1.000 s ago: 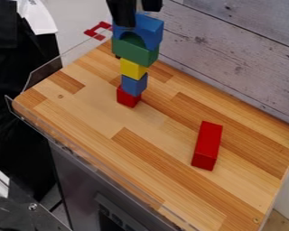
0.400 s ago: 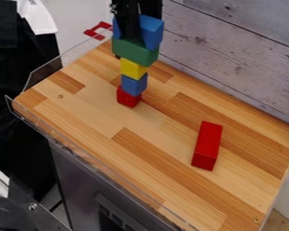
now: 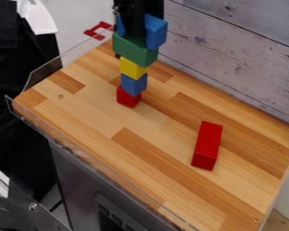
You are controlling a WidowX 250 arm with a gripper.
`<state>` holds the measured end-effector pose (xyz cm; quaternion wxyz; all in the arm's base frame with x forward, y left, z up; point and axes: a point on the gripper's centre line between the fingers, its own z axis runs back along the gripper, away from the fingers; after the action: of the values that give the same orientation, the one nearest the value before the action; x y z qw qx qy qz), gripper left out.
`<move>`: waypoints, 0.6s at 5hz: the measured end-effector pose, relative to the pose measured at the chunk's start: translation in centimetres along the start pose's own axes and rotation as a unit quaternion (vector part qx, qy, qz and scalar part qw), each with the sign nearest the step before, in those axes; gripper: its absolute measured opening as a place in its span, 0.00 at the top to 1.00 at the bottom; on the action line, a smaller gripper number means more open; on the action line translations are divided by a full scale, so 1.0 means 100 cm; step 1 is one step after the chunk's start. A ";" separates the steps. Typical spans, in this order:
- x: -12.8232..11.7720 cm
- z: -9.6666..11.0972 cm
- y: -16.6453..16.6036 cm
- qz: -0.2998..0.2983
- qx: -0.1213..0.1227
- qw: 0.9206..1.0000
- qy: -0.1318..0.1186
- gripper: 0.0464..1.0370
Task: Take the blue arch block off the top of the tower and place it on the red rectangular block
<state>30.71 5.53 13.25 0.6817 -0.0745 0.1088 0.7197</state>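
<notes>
Gripper pointed down toward six o'clock at the top of the tower, just over eleven o'clock in the camera view, overlapping the middle of the blue block; whether it was spread or pinching the block, I could not tell. That block sat uppermost, its long axis slanting from ten o'clock to four, with its four o'clock end reaching down to the green block. Green's long axis ran nearly the same way. Below came the yellow cube, the blue cube and the red cube, which stood on the wooden table. Well apart, toward four o'clock from the tower, the red block lay flat, its long axis running from just past twelve to just past six.
</notes>
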 end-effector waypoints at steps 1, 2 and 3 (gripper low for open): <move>-0.004 0.006 0.001 -0.012 -0.010 1.000 0.003 0.46; -0.009 0.018 0.003 -0.032 -0.011 0.999 -0.002 0.46; -0.032 0.036 -0.005 -0.097 0.001 0.995 -0.036 0.46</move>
<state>31.59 3.42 17.54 0.7518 -0.0581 0.0775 0.6522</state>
